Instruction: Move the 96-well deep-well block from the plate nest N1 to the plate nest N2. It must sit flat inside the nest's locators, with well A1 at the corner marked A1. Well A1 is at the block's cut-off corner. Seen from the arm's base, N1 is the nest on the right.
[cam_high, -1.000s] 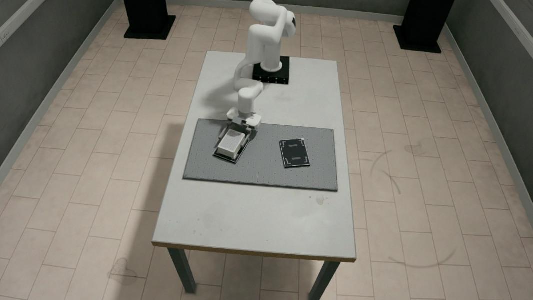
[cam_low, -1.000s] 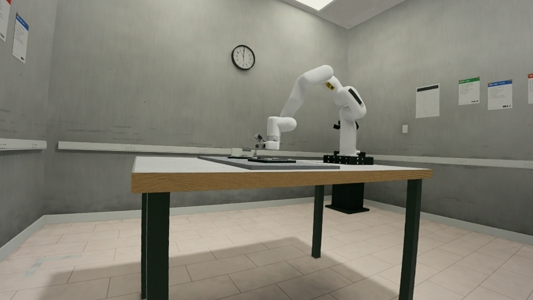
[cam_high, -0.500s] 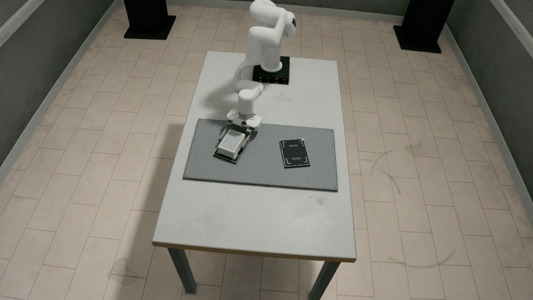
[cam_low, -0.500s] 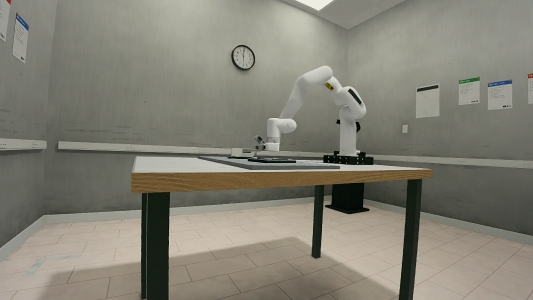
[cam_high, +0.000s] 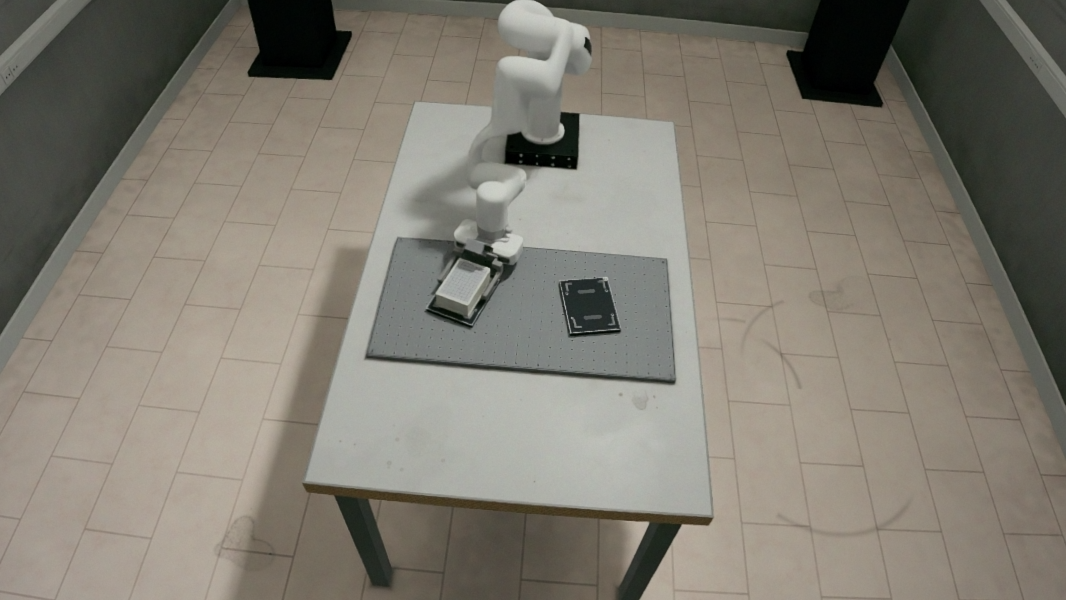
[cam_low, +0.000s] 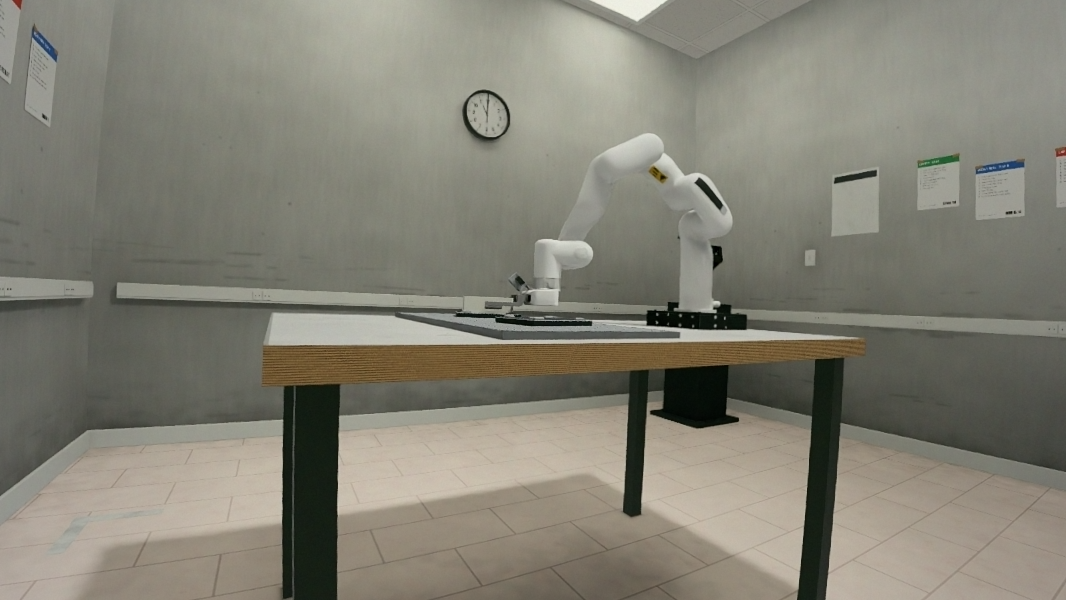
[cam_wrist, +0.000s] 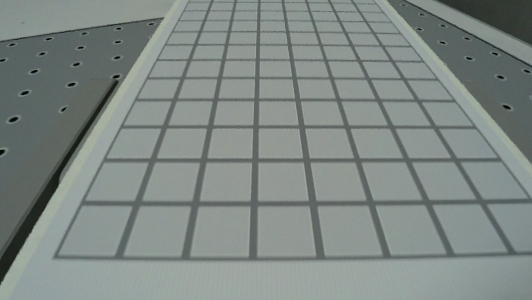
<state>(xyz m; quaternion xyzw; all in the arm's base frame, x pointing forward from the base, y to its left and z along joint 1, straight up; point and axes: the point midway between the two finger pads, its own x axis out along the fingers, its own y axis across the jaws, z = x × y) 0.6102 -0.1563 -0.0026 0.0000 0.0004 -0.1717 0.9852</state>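
A: Gripper (cam_high: 468, 278) (cam_low: 492, 304) (cam_wrist: 287, 115): one, partly open, fingers astride the block, apparently holding nothing.
B: Deep-well block (cam_high: 462, 289) (cam_low: 475, 304) (cam_wrist: 280, 145): one, in nest N1 (cam_high: 469, 321).
A: Handling advice?
B: Centre pads low, squeeze long sides evenly, then lift straight.

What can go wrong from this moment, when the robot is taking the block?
The open grey-and-white hand straddles the white gridded block low, so closing off-centre might shove it against its black nest.
The black plate nest across the grey perforated board sits at a different angle; without turning, the block may land on its locators.
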